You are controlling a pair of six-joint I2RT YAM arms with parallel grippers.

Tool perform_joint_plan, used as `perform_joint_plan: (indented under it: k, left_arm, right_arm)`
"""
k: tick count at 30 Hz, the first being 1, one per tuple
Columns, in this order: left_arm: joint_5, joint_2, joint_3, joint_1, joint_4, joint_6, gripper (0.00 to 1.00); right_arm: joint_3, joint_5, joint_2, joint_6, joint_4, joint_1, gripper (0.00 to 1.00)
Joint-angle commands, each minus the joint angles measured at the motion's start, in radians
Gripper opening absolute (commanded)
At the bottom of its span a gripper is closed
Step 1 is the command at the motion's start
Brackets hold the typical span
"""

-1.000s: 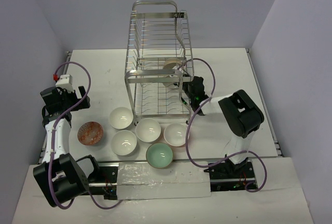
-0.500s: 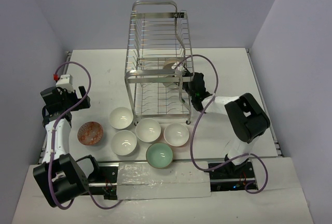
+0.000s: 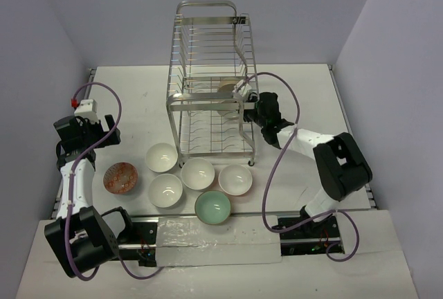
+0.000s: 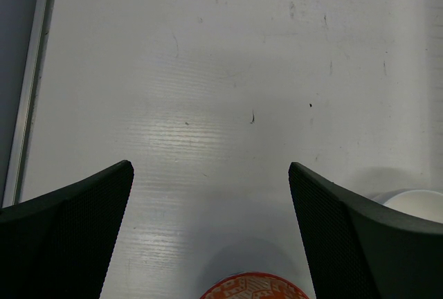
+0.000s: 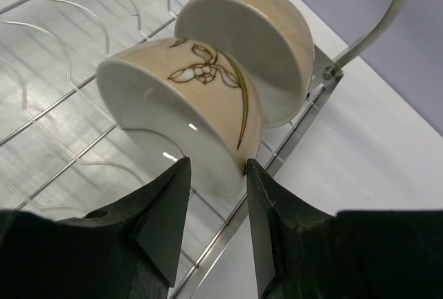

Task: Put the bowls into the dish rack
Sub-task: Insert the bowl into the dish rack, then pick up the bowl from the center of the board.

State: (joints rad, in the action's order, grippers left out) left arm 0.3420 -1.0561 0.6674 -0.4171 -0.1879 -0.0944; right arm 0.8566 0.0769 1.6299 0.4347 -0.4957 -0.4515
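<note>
Stretched farther out than a second ago, the right arm has swung its elbow rightward. Nearest on the table sits the mint green bowl [image 3: 212,207], then four white bowls [image 3: 166,189], with the orange-red bowl [image 3: 121,177] left of them below the left gripper [image 4: 209,167], whose fingers are spread wide. Beyond, the dish rack [image 3: 208,97] holds two bowls on their sides at its right end; which tier is unclear. The flower-marked beige bowl [image 5: 201,84] is white inside and nests against the plain beige bowl [image 5: 277,50]. The right gripper [image 5: 217,167] straddles its rim with fingers apart, not clamped.
</note>
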Motion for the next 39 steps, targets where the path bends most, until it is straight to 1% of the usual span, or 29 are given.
perform_joint_plan:
  k: [1, 5, 8, 11, 12, 14, 17, 18, 20, 21, 23, 24, 26, 28, 29, 30, 34, 37, 38, 39]
  left_arm:
    - [0.008, 0.024, -0.002, 0.003, 0.024, -0.027, 0.99]
    - [0.012, 0.03, -0.002, 0.003, 0.024, -0.025, 0.99]
    - [0.017, 0.036, -0.002, 0.003, 0.021, -0.025, 0.99]
    - [0.025, 0.044, -0.002, 0.003, 0.013, -0.024, 0.99]
    - [0.029, 0.047, -0.002, 0.001, 0.015, -0.022, 0.99]
    - [0.04, 0.053, 0.0, 0.003, 0.016, -0.021, 0.99]
    - [0.049, 0.054, 0.011, 0.003, 0.005, -0.028, 0.99]
    - [0.049, 0.059, 0.014, 0.003, -0.002, -0.039, 0.99]
    - [0.061, 0.065, 0.017, 0.001, -0.015, -0.056, 0.99]
    - [0.068, 0.067, 0.02, 0.001, -0.025, -0.064, 0.99]
    - [0.084, 0.07, 0.027, 0.001, -0.039, -0.088, 0.99]
    - [0.081, 0.064, 0.026, 0.003, -0.039, -0.096, 0.99]
    - [0.081, 0.048, 0.031, 0.001, -0.051, -0.119, 0.99]
    - [0.081, 0.021, 0.041, 0.003, -0.086, -0.157, 0.99]
    - [0.084, 0.012, 0.044, 0.001, -0.097, -0.168, 0.99]
    - [0.091, 0.001, 0.046, 0.001, -0.119, -0.195, 0.99]
    - [0.138, -0.01, 0.069, 0.001, -0.177, -0.252, 0.99]
    - [0.123, -0.045, 0.127, 0.009, -0.27, -0.289, 0.99]
    - [0.124, -0.062, 0.152, 0.012, -0.342, -0.301, 0.98]
    - [0.127, -0.091, 0.193, 0.012, -0.373, -0.324, 0.96]
  right_arm:
    - [0.007, 0.07, -0.11, -0.062, 0.052, 0.017, 0.46]
    - [-0.011, 0.104, -0.191, -0.062, 0.104, 0.023, 0.48]
    - [-0.008, 0.144, -0.237, -0.068, 0.173, 0.04, 0.49]
    - [0.001, 0.225, -0.281, -0.093, 0.27, 0.082, 0.5]
    - [0.002, 0.244, -0.292, -0.091, 0.322, 0.091, 0.5]
    - [-0.004, 0.259, -0.326, -0.073, 0.362, 0.106, 0.5]
    - [0.009, 0.274, -0.36, -0.045, 0.475, 0.134, 0.52]
    - [0.028, 0.273, -0.364, -0.041, 0.552, 0.143, 0.54]
    - [0.051, 0.29, -0.367, -0.022, 0.635, 0.184, 0.54]
    - [0.067, 0.3, -0.369, -0.022, 0.704, 0.198, 0.55]
    - [0.078, 0.326, -0.377, -0.004, 0.776, 0.224, 0.56]
    - [0.081, 0.319, -0.38, -0.001, 0.833, 0.24, 0.57]
    - [0.079, 0.31, -0.389, 0.024, 0.893, 0.244, 0.57]
    - [0.087, 0.274, -0.39, -0.003, 0.966, 0.246, 0.58]
    - [0.103, 0.277, -0.381, 0.005, 1.043, 0.246, 0.59]
    - [0.108, 0.261, -0.378, -0.001, 1.063, 0.247, 0.59]
    - [0.104, 0.206, -0.383, -0.028, 1.112, 0.275, 0.6]
    - [0.079, 0.216, -0.407, -0.051, 1.142, 0.286, 0.6]
    - [0.055, 0.225, -0.413, -0.065, 1.142, 0.287, 0.6]
    - [0.042, 0.231, -0.419, -0.068, 1.135, 0.289, 0.6]
